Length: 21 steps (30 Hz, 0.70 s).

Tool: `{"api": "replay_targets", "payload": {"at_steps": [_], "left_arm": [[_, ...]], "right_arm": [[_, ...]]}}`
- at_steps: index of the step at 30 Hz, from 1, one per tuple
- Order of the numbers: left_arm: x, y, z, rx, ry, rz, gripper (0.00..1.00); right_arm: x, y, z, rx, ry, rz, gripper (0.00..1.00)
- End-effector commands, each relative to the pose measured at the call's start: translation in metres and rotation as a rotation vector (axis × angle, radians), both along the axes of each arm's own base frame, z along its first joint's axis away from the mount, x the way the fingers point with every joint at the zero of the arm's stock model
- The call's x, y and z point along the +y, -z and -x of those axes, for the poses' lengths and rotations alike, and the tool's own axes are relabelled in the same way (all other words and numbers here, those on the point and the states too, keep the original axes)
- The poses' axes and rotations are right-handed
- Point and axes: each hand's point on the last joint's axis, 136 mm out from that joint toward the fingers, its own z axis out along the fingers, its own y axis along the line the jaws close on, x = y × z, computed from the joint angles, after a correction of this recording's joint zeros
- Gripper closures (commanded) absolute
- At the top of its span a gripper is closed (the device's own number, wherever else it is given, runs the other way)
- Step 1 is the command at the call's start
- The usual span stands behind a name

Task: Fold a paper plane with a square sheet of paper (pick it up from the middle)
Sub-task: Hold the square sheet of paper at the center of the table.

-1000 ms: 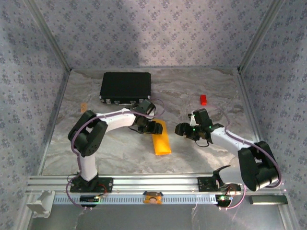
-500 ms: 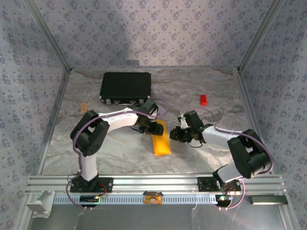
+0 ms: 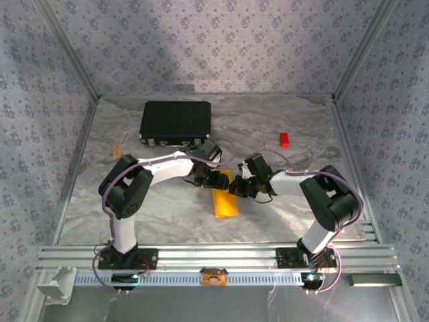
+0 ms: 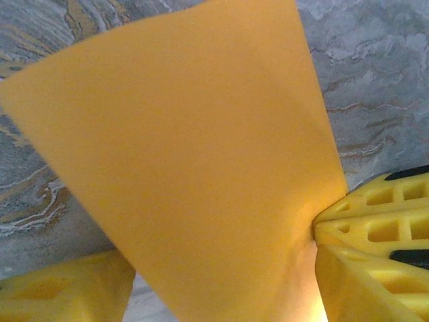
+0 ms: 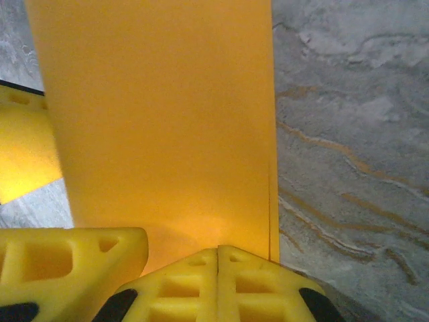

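Paper [image 3: 225, 203], orange, folded into a long narrow strip. Flat on the marbled table [image 3: 161, 208], about mid-table, long axis running near to far, far end between the two grippers. From the left wrist, a broad tapering face of orange; from the right wrist, a straight-edged band with a thin fold line along its right edge.

Left gripper [image 3: 216, 178]: released, jaws apart, astride the far end of the strip. Yellow fingers [image 4: 64, 292] on either side of the paper in its own camera.

Right gripper [image 3: 236, 188]: clenched, fingertips [image 5: 261, 285] pressed flush together right at the strip's edge. Cannot tell whether a layer is pinched between them.

Grippers very near each other across the strip.

Elsewhere: black case [image 3: 175, 123] far left on the table, small red block [image 3: 285, 139] far right, both well apart from the paper.
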Motion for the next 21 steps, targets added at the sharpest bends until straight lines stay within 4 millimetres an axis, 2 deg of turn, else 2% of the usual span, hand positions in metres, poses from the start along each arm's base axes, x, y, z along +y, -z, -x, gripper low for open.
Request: {"api": "replay_targets", "payload": {"at_steps": [1, 6, 10, 16, 21], "left_arm": [[-0.004, 0.013, 0.020, 0.047, 0.005, 0.004, 0.24], [0.000, -0.019, 0.008, 0.006, -0.132, 0.128, 0.20], [0.006, -0.036, 0.006, -0.008, -0.184, 0.203, 0.21], [-0.003, -0.030, 0.016, 0.050, -0.185, 0.283, 0.27], [-0.003, -0.022, 0.017, 0.059, -0.182, 0.266, 0.35]], "right_arm": [[-0.025, 0.030, 0.016, 0.079, 0.064, 0.133, 0.95], [-0.025, 0.036, 0.024, 0.111, 0.117, 0.125, 0.95], [-0.031, 0.033, 0.019, 0.100, 0.188, 0.140, 0.95], [-0.031, 0.035, 0.018, 0.111, 0.203, 0.142, 0.95], [-0.032, 0.037, 0.018, 0.116, 0.207, 0.153, 0.95]]}}
